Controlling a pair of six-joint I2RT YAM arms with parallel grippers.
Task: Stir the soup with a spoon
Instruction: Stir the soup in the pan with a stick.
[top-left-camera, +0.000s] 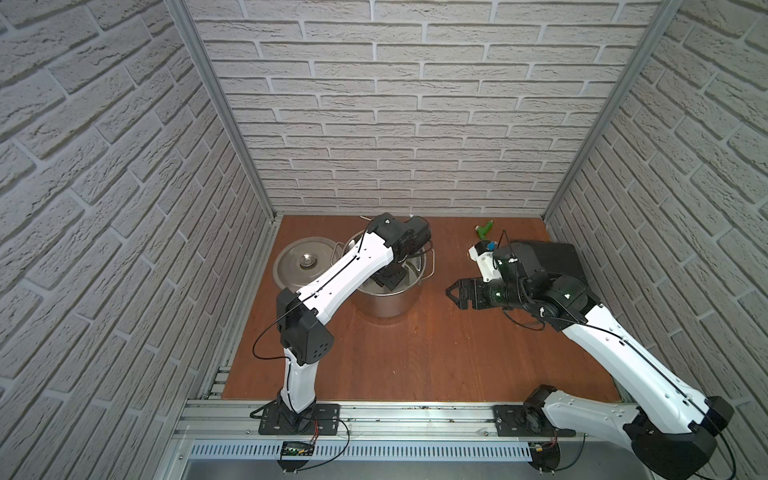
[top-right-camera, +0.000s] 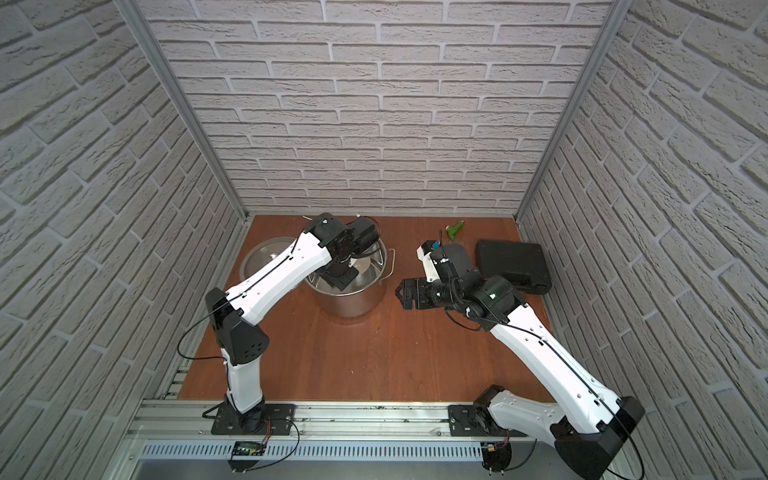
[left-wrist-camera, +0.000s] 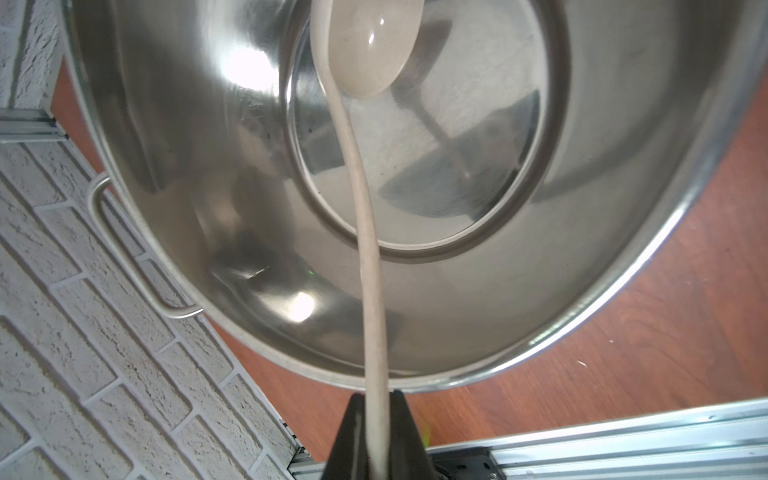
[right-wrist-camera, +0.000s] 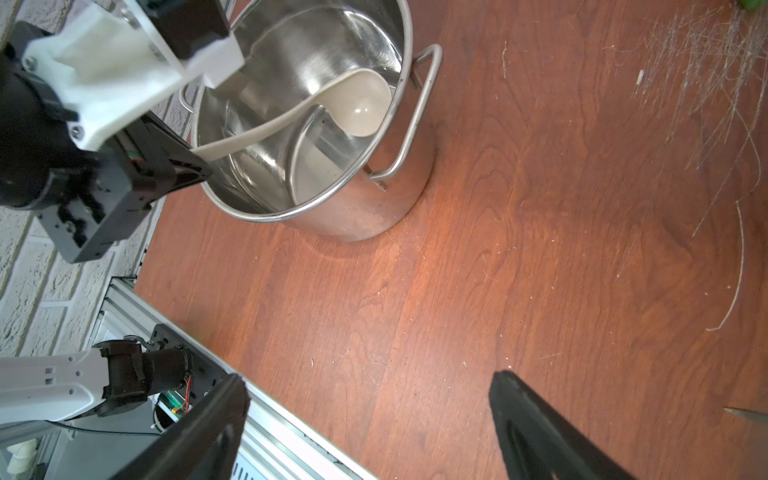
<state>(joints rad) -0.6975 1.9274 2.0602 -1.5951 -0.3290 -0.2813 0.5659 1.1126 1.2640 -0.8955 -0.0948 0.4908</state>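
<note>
The cream-beige plastic ladle (left-wrist-camera: 355, 166), light and probably a little bendy, has its bowl deep inside the large shiny steel stockpot (left-wrist-camera: 187, 124), its handle's far end, a sensible hold I think, between the closed jaws of the left gripper (left-wrist-camera: 377, 405), while the jaws of the right gripper (right-wrist-camera: 370, 380) stand open and empty.

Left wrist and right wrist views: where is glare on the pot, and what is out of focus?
Left wrist view: two white glare patches on the pot inner wall; the ladle handle blurs near the left pincer. Right wrist view: the right pincer looks soft-edged.
</note>
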